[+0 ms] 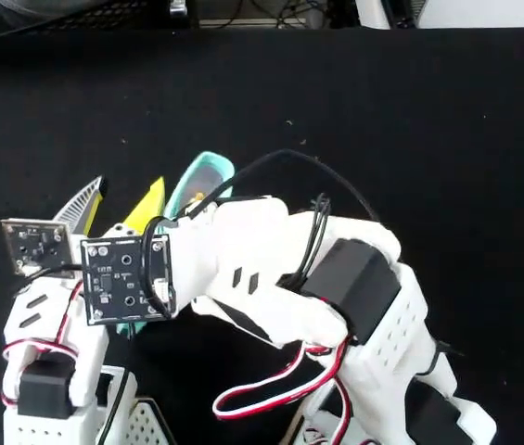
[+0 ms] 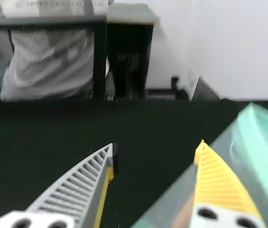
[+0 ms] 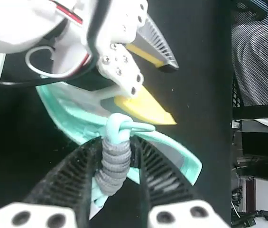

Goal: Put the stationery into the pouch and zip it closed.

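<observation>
Left claw [image 2: 155, 147]: spread wide; pointed, ribbed fingers, one grey, one yellow.
Right claw [image 3: 117, 152]: black, ribbed, pinching a braided grey cord [image 3: 111, 173].
Pouch [image 1: 204, 176]: glossy mint, curved, at 2 o'clock from the left claw.

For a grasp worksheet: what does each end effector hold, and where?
Right end effector: the grey zip-pull cord of the pouch. Left end effector: open, gripping nothing.
</observation>
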Controlling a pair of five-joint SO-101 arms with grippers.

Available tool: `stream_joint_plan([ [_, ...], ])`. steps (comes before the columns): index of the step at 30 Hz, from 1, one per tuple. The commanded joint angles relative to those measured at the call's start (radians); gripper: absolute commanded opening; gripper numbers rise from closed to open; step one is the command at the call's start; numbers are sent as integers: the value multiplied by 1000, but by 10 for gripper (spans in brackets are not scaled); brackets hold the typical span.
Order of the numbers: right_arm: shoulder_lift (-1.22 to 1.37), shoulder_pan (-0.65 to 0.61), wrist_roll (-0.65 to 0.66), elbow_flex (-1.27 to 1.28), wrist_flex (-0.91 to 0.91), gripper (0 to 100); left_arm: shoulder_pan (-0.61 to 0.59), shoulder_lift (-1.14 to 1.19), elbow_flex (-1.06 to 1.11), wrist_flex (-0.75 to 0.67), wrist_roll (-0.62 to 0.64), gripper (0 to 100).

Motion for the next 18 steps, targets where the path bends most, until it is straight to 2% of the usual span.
stream_joint_plan([
  [1,-19,-12,2,-44,-40,12,-42,-6,-127,201,2,278],
  [4,-18,-12,2,-38,-64,12,-91,-23,-269,394,-9,278],
  [9,-18,-12,2,-36,-81,12,-85,-143,-501,646,-137,279],
  [11,-13,-12,2,-36,-81,12,-30,-187,-553,707,-164,279],
  [14,13,-12,-18,-45,-78,12,133,-189,-573,769,-169,280],
  [18,47,-12,-40,-45,-80,12,286,-178,-522,753,-132,280],
])
